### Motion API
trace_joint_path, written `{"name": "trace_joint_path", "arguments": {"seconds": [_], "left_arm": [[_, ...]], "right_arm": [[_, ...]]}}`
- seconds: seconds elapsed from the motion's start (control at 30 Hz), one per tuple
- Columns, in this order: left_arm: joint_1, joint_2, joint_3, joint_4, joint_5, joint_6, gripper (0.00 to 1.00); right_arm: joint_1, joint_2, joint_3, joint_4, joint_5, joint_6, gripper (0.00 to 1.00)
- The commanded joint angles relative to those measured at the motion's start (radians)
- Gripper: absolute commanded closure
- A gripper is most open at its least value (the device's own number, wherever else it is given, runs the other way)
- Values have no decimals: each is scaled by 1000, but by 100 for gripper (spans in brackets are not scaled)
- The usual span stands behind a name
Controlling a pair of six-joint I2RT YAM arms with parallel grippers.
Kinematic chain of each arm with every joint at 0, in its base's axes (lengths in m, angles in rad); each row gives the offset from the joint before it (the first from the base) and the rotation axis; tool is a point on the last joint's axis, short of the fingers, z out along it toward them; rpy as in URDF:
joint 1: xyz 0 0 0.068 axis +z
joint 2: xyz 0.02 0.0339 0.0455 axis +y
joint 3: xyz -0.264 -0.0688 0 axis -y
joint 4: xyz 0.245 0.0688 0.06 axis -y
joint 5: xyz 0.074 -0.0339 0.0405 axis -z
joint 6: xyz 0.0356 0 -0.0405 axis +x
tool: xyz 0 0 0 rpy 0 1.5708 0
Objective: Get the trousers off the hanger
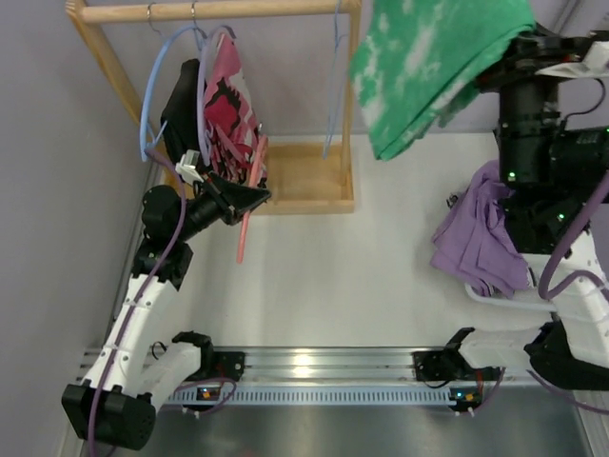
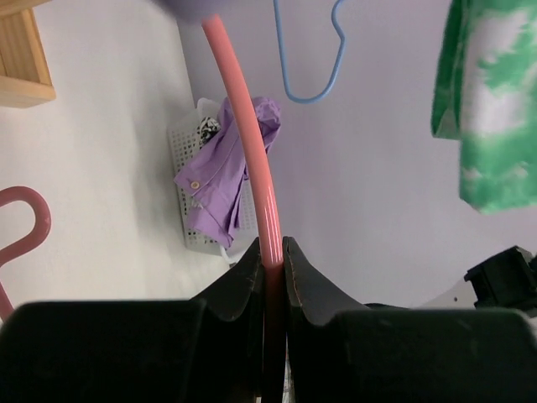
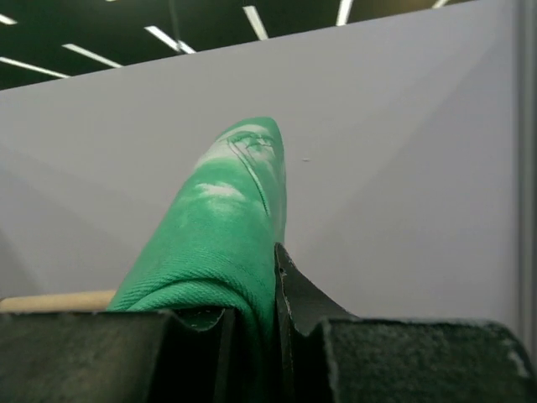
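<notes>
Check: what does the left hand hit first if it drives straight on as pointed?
Past the hanger it grips, the left hand likely meets the purple cloth on the white basket; depth unclear.

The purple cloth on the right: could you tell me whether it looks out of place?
Yes: the purple cloth hangs crumpled over the rim of the white basket rather than lying inside it.
</notes>
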State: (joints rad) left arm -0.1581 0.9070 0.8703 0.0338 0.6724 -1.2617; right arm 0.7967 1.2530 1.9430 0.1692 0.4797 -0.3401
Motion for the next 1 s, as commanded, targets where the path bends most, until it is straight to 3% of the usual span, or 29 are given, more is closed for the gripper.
{"name": "trace_joint_path", "arguments": {"seconds": [0.0,0.13,0.3,0.47,0.7,0.87,0.97], "left_arm": [[-6,-28,15,66,24,56,100],[-21,-28,39,66,27,90,100],[-63,-40,55,66,27,145,100],[-66,-48,44,66,18,137,100],[-67,-62,38,66,10,142,100],[-70,-69,38,66,18,147,100],[-81,-74,39,66,7,145,100]], "right_arm": [[-169,-156,-53,24,-1,145,100],[-358,-309,-188,-75,19,185,100],[-549,-464,-308,-233,149,162,100],[-671,-555,-403,-385,256,173,100],[-945,-681,-521,-620,306,259,100],[-1001,-711,-703,-568,399,172,100],[-1037,-675,-831,-416,447,89,100]]}}
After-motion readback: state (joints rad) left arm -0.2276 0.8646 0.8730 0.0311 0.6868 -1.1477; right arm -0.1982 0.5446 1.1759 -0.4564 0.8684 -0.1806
